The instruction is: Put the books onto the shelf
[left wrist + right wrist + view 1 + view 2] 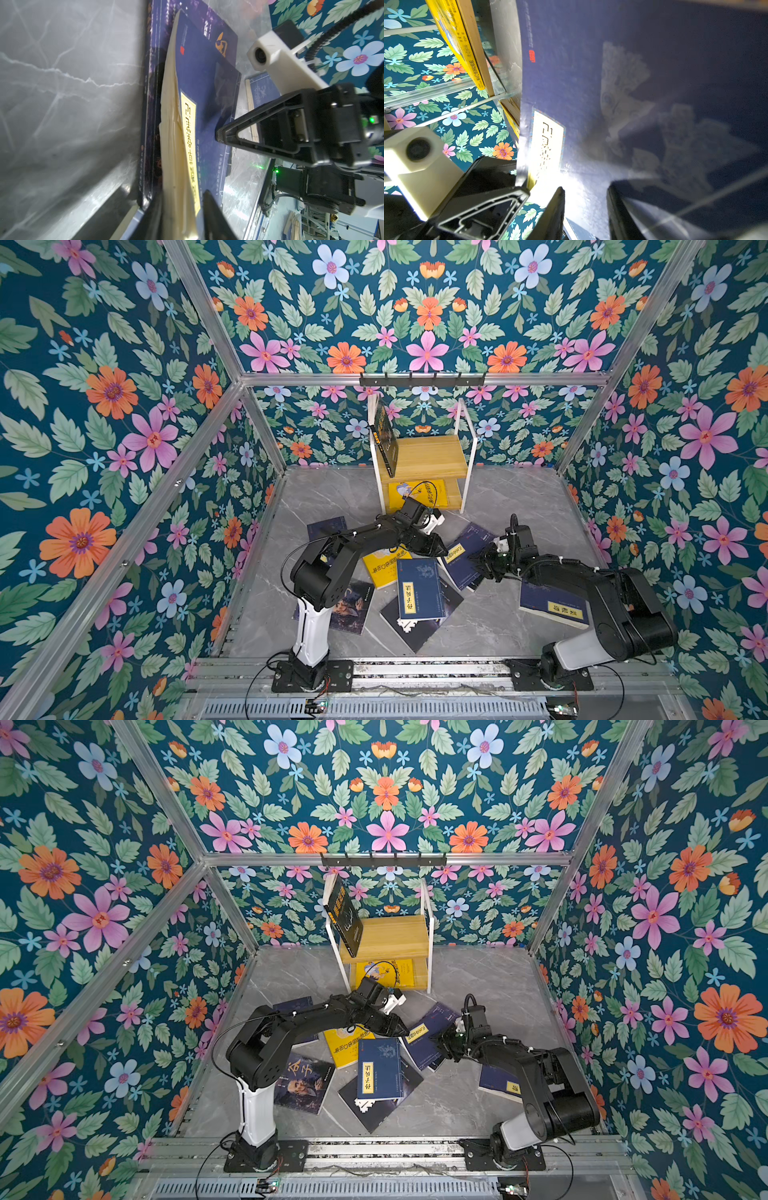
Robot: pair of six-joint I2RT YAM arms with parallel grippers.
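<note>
Left wrist view showed me the left gripper (182,199) pinching the page edge of a navy book (207,87), while the right gripper (584,187) was open at its cover. The book sat tilted on the tabletop (498,626), near the shelf (432,456).

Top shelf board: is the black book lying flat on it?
No, the black book stands on edge against the left frame of the shelf.

top board (432,456) mostly free, books (419,589) crowd floor (498,626)
</note>
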